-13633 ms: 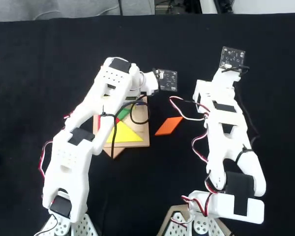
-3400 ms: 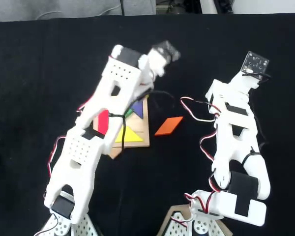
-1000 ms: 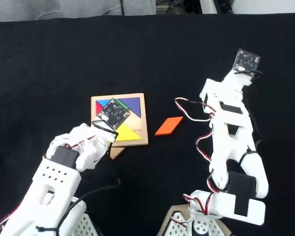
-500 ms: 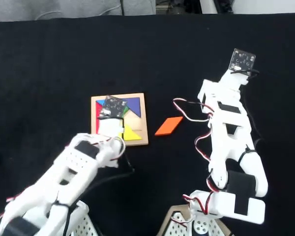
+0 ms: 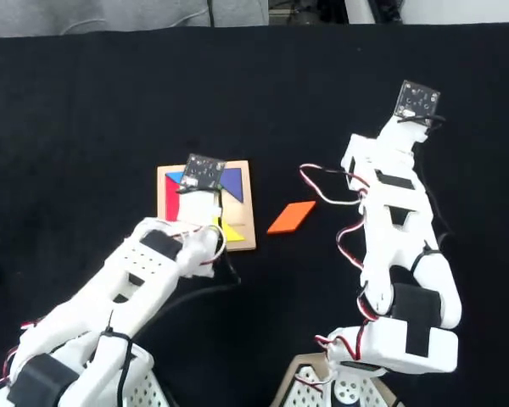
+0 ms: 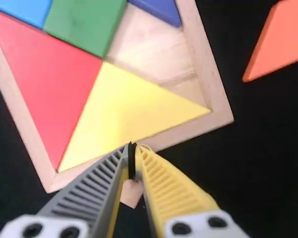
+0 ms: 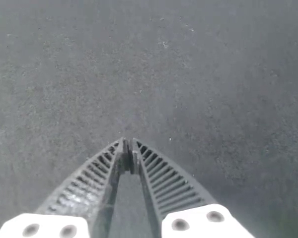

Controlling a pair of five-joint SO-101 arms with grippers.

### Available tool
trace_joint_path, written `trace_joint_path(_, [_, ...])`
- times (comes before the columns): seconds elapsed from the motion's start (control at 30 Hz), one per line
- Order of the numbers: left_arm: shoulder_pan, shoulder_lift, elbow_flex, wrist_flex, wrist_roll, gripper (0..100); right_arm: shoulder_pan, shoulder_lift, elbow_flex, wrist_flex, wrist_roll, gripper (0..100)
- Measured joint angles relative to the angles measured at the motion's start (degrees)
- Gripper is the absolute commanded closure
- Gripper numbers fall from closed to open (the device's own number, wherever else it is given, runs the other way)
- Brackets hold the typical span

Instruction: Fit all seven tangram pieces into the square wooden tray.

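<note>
The square wooden tray holds a red triangle, a yellow triangle, a green piece and blue pieces, with a bare wooden gap between them. My left gripper is shut and holds nothing, its tips over the tray's near rim. A small tan piece lies on the cloth just below it. The orange parallelogram lies on the cloth right of the tray. My right gripper is shut and empty over bare black cloth, far from the pieces.
A black cloth covers the whole table. The left arm stretches over the tray's front edge. The right arm stands to the right of the orange parallelogram. Open cloth lies behind the tray.
The left arm has drawn back, carrying its wrist toward the tray's near rim. The right arm's wrist has shifted only slightly. The pieces have not moved.
</note>
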Motion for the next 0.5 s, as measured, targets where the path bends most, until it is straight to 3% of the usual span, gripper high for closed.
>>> trace_joint_path(0.5, [-0.79, 0.26, -0.35, 0.09, -2.81, 97, 0.00, 0.00, 0.00, 0.00, 0.00, 98.7])
